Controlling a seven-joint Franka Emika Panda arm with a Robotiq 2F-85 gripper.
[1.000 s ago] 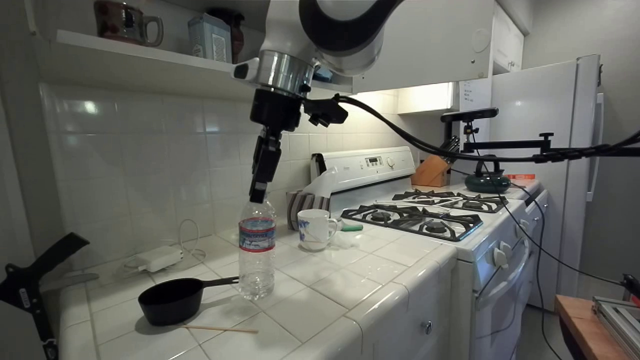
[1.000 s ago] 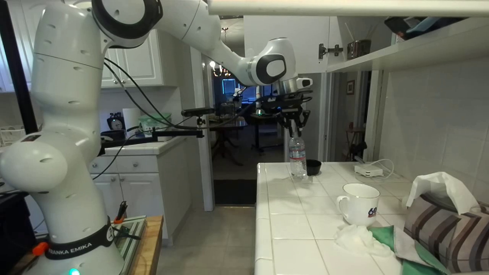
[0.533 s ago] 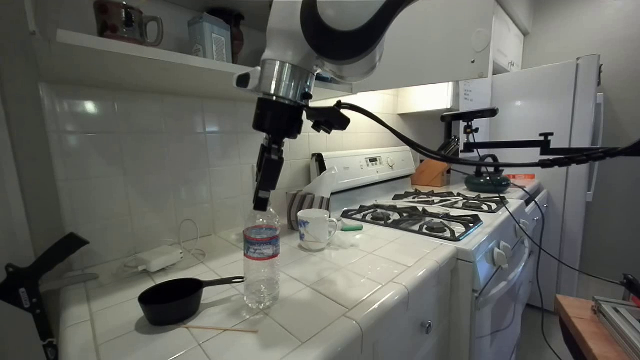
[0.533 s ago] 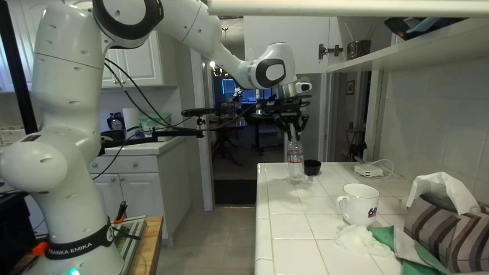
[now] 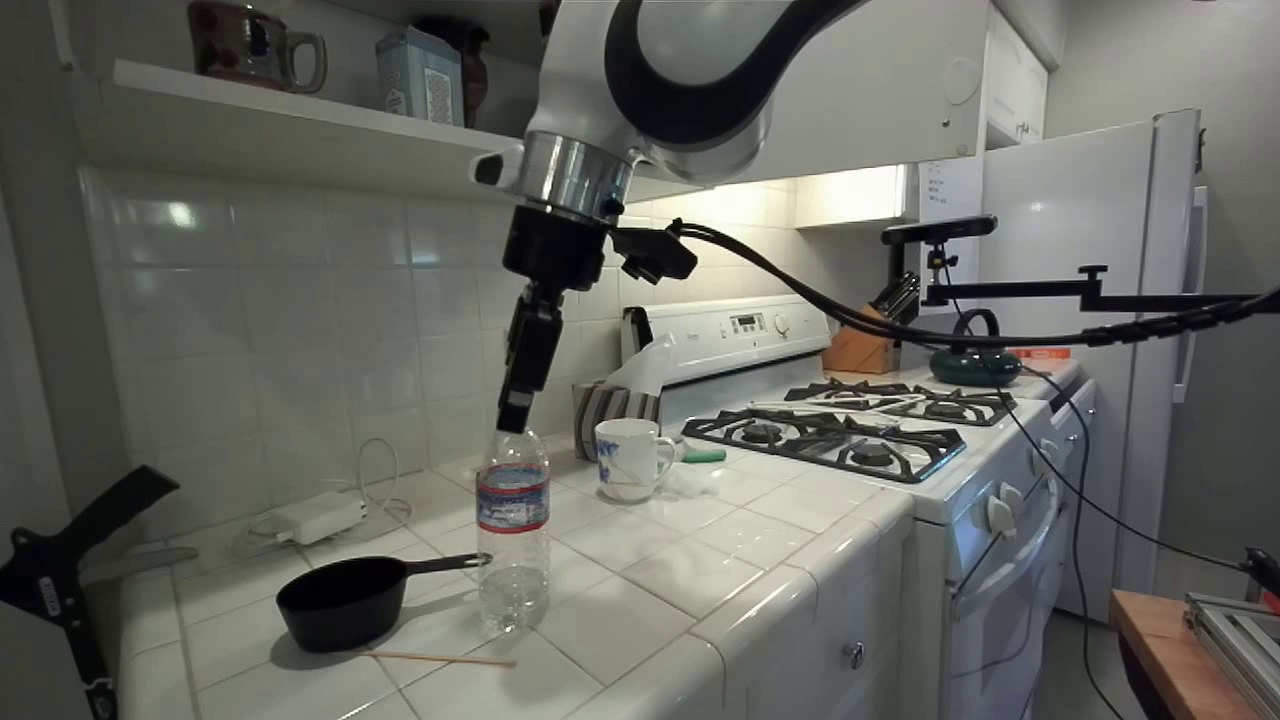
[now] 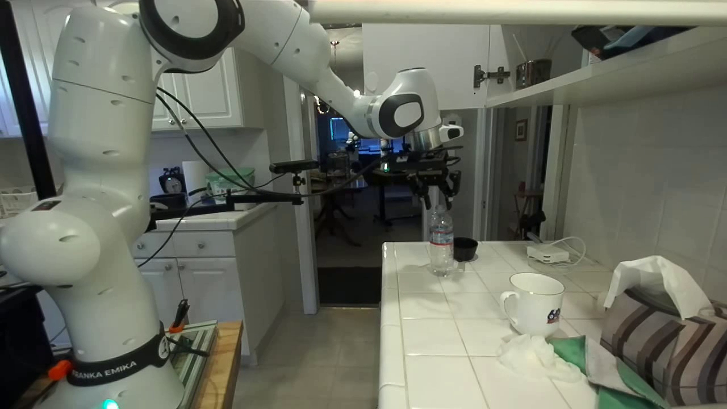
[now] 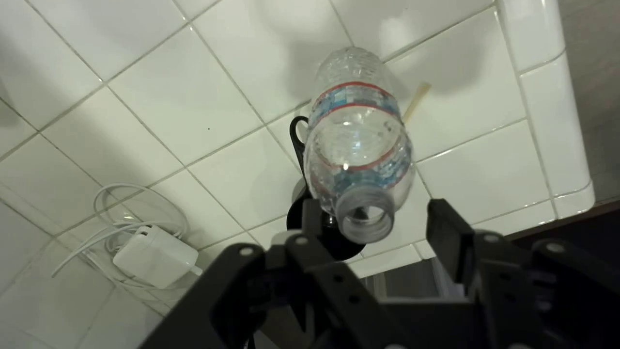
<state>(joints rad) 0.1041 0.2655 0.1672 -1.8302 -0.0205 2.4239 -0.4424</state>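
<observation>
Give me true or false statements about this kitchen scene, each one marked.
1. The plastic water bottle is upright. True.
2. The bottle is capped. False: its top is open.
3. The jaws are shut on the bottle. False: they stand open.
4. The black saucepan rests near the bottle. True.
5. The saucepan sits on the stove. False: it sits on the tiled counter.
6. A white mug stands near the striped tissue box. True.

bottle label (image 5: 513, 497) blurred, tissue box (image 6: 670, 352) cut off
</observation>
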